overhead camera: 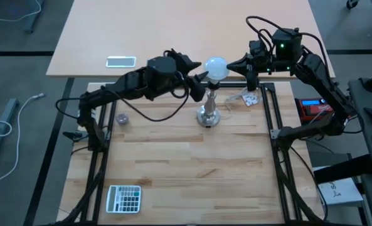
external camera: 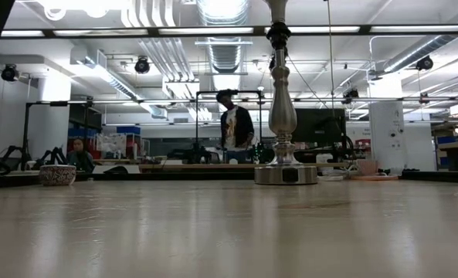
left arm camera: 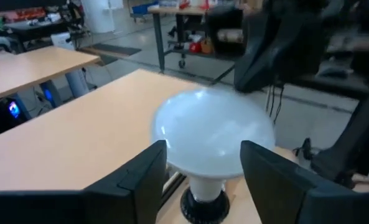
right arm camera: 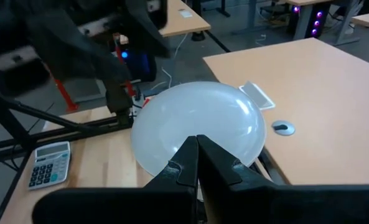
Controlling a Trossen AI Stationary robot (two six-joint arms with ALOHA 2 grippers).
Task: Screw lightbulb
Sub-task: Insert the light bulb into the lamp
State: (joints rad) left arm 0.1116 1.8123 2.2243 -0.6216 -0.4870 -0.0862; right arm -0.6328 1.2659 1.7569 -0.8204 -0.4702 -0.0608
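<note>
The white frosted lightbulb (overhead camera: 215, 66) stands upright, its pale neck (left arm camera: 204, 186) in the dark socket atop the silver metal stand (overhead camera: 208, 113). The stand's round base rests on the wooden table at the far middle. My left gripper (overhead camera: 204, 71) reaches in from the table's left. It is open, with one finger on each side of the bulb's lower globe (left arm camera: 212, 134). My right gripper (overhead camera: 231, 64) comes from the table's right, shut, with its tips at the globe. The low view shows the stand (external camera: 283, 116). My left gripper's fingers (left arm camera: 140, 180) flank the bulb just above its neck, and a gap shows between them and the neck. Whether they touch the globe I cannot tell. My right gripper lays its shut fingertips (right arm camera: 196, 149) against the right side of the globe (right arm camera: 200, 121), coming about level from the table's right. The bulb stays upright on the stand.
A calculator (overhead camera: 123, 198) lies at the near left. A small patterned bowl (overhead camera: 122, 118) sits at the left, and a small white item (overhead camera: 249, 98) lies right of the stand. A phone (overhead camera: 121, 61) is on the far table. Black frame rails (overhead camera: 275, 119) border the worktop. People are in the room behind.
</note>
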